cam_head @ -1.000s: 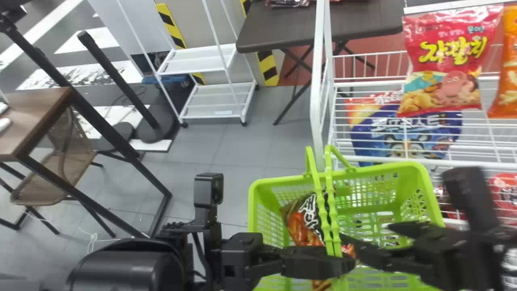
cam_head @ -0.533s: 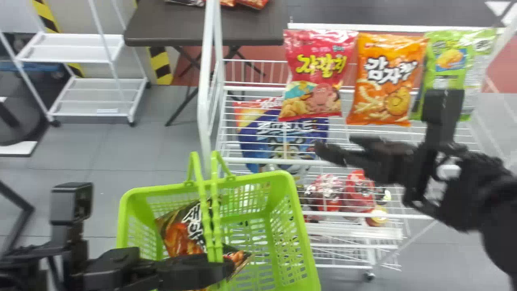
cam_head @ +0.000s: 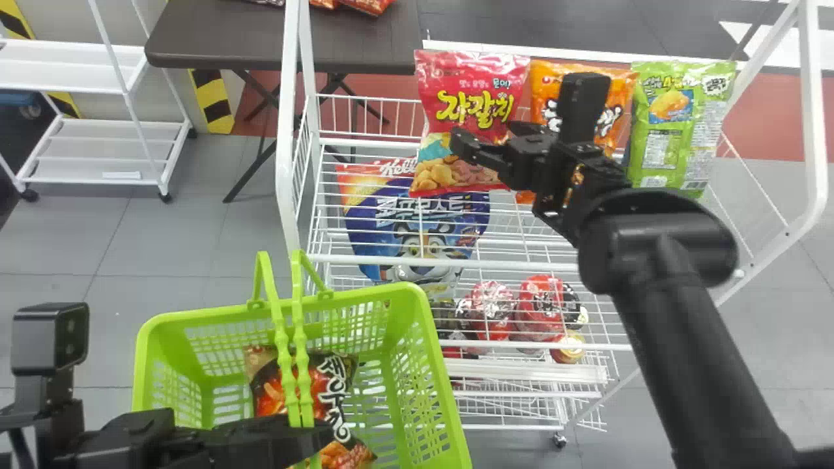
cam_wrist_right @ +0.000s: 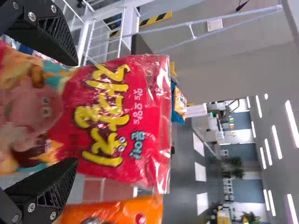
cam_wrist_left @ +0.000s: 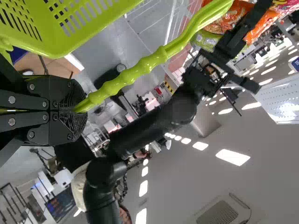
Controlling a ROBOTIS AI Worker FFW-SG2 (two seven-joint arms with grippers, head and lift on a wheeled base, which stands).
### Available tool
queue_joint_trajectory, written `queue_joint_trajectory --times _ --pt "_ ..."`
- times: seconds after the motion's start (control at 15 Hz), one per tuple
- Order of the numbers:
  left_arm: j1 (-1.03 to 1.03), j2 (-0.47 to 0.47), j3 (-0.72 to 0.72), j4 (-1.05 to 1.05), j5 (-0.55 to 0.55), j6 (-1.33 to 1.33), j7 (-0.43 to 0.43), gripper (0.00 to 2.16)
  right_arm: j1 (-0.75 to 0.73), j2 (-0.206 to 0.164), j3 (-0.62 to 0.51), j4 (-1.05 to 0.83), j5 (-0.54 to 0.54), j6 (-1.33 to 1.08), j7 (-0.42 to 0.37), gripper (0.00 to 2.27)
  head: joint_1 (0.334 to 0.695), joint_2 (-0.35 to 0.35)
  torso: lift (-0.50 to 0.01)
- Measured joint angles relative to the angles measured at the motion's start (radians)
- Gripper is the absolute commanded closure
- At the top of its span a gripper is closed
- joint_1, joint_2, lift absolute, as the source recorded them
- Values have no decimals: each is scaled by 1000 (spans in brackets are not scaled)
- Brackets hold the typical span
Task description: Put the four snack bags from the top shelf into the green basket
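Note:
On the top shelf (cam_head: 378,140), a red snack bag (cam_head: 479,98), an orange bag (cam_head: 544,81) and a green bag (cam_head: 664,130) stand in a row. My right gripper (cam_head: 487,138) is in front of the red bag. In the right wrist view the right gripper (cam_wrist_right: 71,112) is open, its fingers on either side of the red bag (cam_wrist_right: 117,119), which is not visibly gripped. A dark snack bag (cam_head: 267,391) lies in the green basket (cam_head: 417,312). My left gripper (cam_head: 319,440) holds the basket's handles; in the left wrist view the left gripper (cam_wrist_left: 78,111) is shut on the green handle (cam_wrist_left: 140,67).
A blue cereal bag (cam_head: 417,228) sits behind the wires below the red bag, with red packages (cam_head: 488,309) lower down. The rack's white post (cam_head: 287,130) rises between basket and shelf. A dark table (cam_head: 221,32) and a white cart (cam_head: 104,150) stand farther back.
The head view has turned right, bringing the row of bags into sight. My right arm has moved from over the basket up to the red bag. The left gripper keeps its hold on the handles.

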Motion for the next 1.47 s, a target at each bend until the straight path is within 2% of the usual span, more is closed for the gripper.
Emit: queue_joint_trajectory --times 0.07,0.13,0.2,0.4,0.8,1.2,1.47 --pt "-3 1 0 6 0 -1 0 2148 -32 13 5 61 15 -18 10 940 695 -41 -4" --pt "-6 3 0 12 2 -3 0 2148 -53 20 7 99 22 -18 25 1781 695 -36 -4" --pt "-9 6 1 20 3 -4 0 2148 -56 23 8 112 20 -13 37 2256 695 -31 -4" --pt "-17 11 1 35 6 -7 0 2148 3 26 -11 53 -4 -10 11 2256 695 -33 -4" --pt "-26 13 -3 48 9 -7 0 2148 124 19 -71 -160 -39 34 13 2256 695 -57 -4" --pt "-26 14 13 48 12 -10 0 2148 434 14 -119 -795 -141 552 -13 2256 695 -25 -4" --pt "-30 9 12 47 11 -11 0 2148 614 14 -104 -1060 -293 804 -24 2256 695 68 -4"
